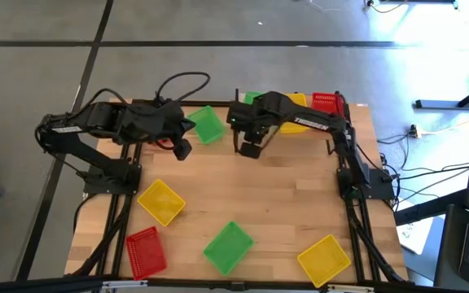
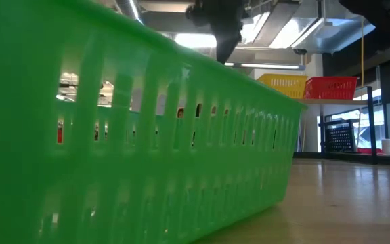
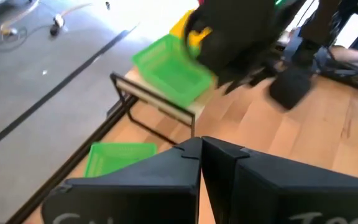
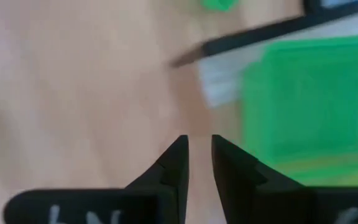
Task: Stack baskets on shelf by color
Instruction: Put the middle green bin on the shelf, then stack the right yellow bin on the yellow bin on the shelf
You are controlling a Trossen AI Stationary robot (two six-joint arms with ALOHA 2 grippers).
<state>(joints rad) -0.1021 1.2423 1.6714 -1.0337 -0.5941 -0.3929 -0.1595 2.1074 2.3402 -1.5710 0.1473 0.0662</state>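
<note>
The pale shelf (image 1: 300, 104) stands at the table's far edge and carries a green basket (image 1: 252, 98), a yellow one (image 1: 297, 100) and a red one (image 1: 326, 101). Another green basket (image 1: 208, 124) lies on the tabletop left of the shelf. My left gripper (image 1: 181, 149) hovers just left of it, shut and empty (image 3: 201, 155). My right gripper (image 1: 249, 146) hangs in front of the shelf's left end, fingers a narrow gap apart (image 4: 197, 152), holding nothing. The shelf's green basket (image 4: 309, 99) takes up the right part of the right wrist view.
Several baskets lie along the table's near half: yellow (image 1: 161, 201), red (image 1: 146, 250), green (image 1: 228, 247) and yellow (image 1: 324, 258). The near green basket (image 2: 134, 135) fills most of the low view. Bare wood (image 1: 291, 195) lies mid-table between the arms.
</note>
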